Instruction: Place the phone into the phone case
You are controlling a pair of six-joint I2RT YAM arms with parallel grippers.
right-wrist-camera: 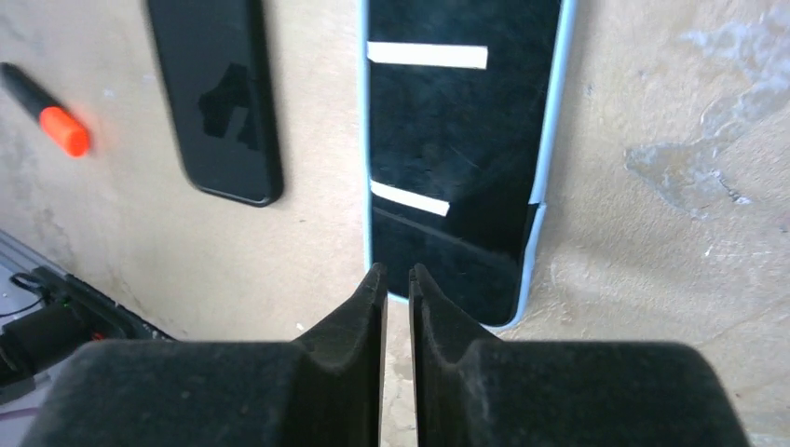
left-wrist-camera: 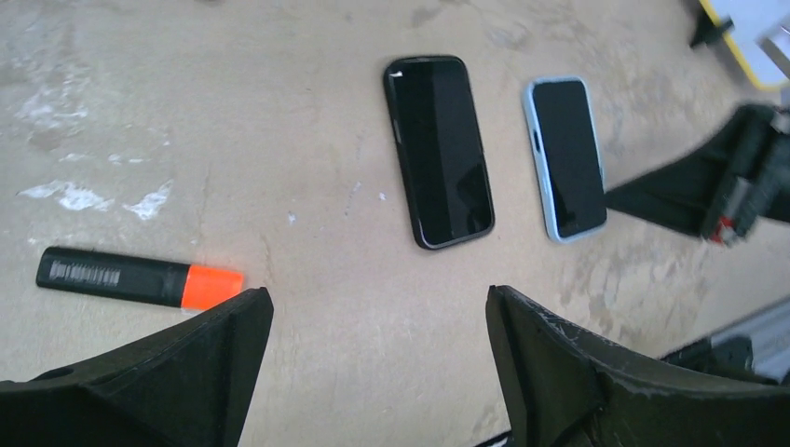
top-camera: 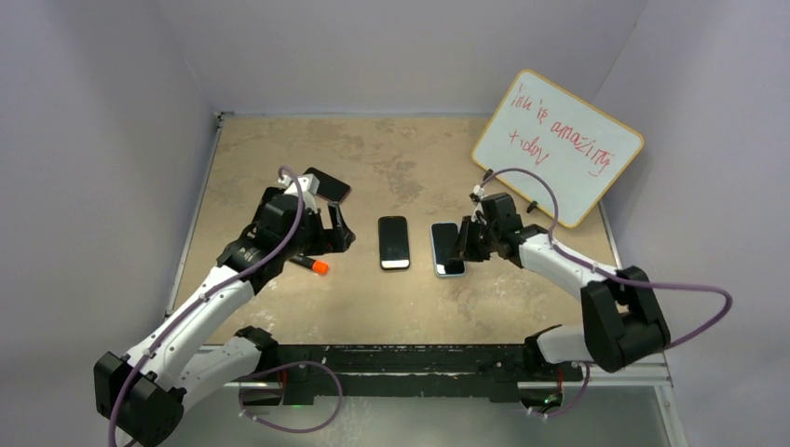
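Top view: black phone [top-camera: 394, 242] and blue phone case [top-camera: 448, 249] lie side by side mid-bench [top-camera: 373, 307], long axes near-to-far. Left-wrist view: left gripper [left-wrist-camera: 377, 372] spread wide, empty. Right-wrist view: case holds dark-screen phone [right-wrist-camera: 456, 121]; right gripper [right-wrist-camera: 398, 289] pinched nearly together at case's near end.

1. I count three flat, phone-shaped slabs on the counter [top-camera: 410, 168]: a black slab [top-camera: 394, 242] in the middle, a light-blue-rimmed slab [top-camera: 448, 249] just right of it, and a dark slab [top-camera: 331, 186] at the far left. I can't tell phone from case among them.
2. One marker [top-camera: 310, 265], orange-capped, at the left.
3. One whiteboard [top-camera: 557, 144], far right.
4. Two arms, so two end effectors: the left end effector [left-wrist-camera: 379, 293] and the right end effector [right-wrist-camera: 398, 275].
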